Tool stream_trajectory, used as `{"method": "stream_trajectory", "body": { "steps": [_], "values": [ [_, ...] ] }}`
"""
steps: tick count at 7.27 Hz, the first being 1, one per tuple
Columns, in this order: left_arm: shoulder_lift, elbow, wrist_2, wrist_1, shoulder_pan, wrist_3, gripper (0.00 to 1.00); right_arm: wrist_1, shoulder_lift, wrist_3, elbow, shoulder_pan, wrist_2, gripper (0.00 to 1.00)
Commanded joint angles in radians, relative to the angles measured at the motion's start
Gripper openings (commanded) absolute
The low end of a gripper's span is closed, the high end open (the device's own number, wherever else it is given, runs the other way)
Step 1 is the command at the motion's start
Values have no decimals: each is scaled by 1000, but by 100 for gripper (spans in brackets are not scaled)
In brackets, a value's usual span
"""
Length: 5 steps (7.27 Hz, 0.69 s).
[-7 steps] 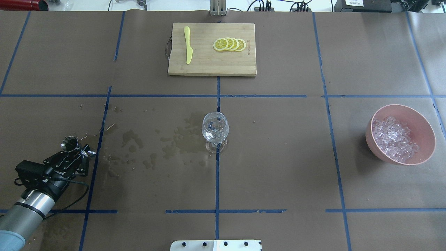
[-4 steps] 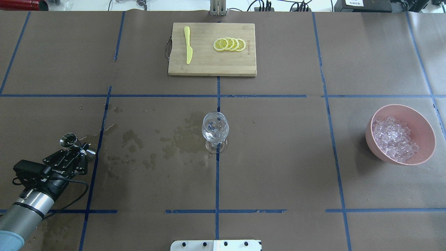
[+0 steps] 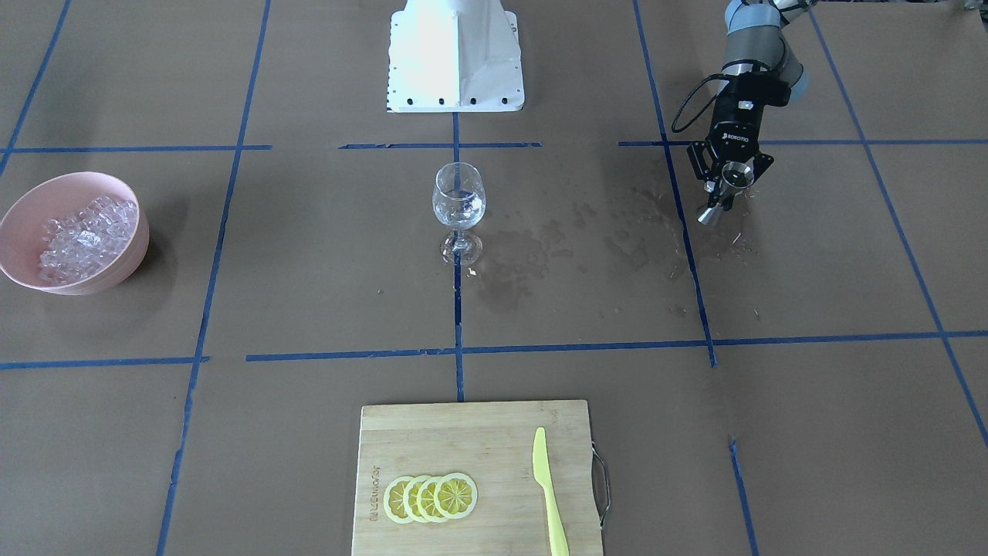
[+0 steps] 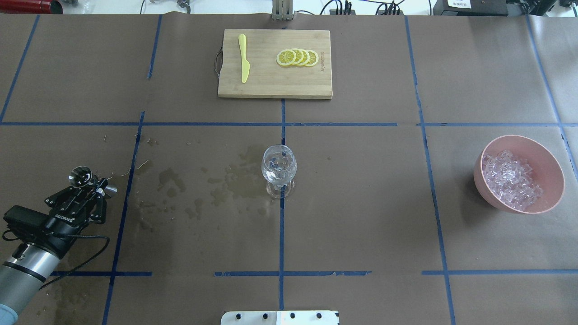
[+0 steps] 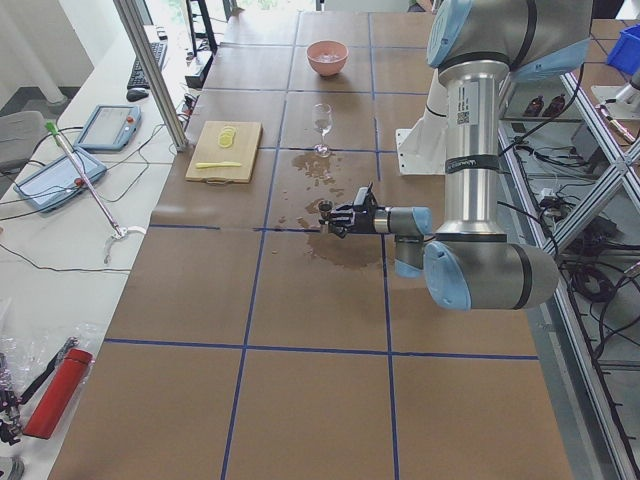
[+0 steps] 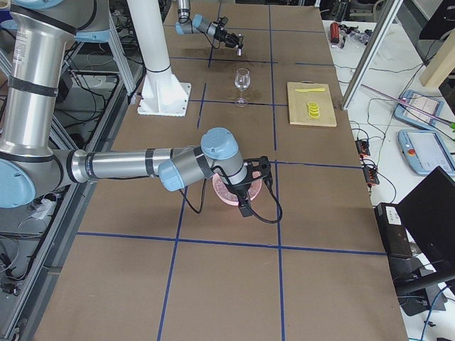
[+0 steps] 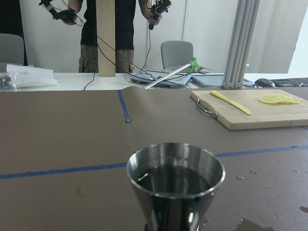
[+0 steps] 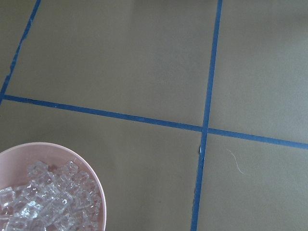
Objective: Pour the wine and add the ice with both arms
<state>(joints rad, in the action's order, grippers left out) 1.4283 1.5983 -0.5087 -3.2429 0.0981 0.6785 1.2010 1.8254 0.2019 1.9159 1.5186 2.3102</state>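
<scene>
The wine glass stands upright on the brown paper, with a little clear wine in its bowl. Well off to the robot's left of the glass, the left gripper is clamped on the waist of a steel jigger, mouth upward. The wrist view shows the jigger's inside wet, though how much it holds I cannot tell. Wet patches darken the paper between the glass and that gripper. Well to the robot's right of the glass sits a pink bowl heaped with ice — the right gripper hangs above it, its fingers apart. Beyond the glass, away from the robot, a cutting board carries a yellow knife and lemon slices.
</scene>
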Motion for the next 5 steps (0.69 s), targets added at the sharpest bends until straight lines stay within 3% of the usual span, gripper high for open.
{"method": "stream_trajectory", "body": {
  "steps": [1,2,4,5],
  "values": [
    [18,59,-2,-158,-3,-401,0,0,0,1,0,0,0,100],
    [23,119,-58,-156,-8,-427,0,0,0,1,0,0,0,100],
    [23,248,-347,-42,8,-430,0,0,-2,2,0,0,-1,100],
    [27,296,-428,4,20,-419,0,0,-2,2,0,0,0,100]
  ]
}}
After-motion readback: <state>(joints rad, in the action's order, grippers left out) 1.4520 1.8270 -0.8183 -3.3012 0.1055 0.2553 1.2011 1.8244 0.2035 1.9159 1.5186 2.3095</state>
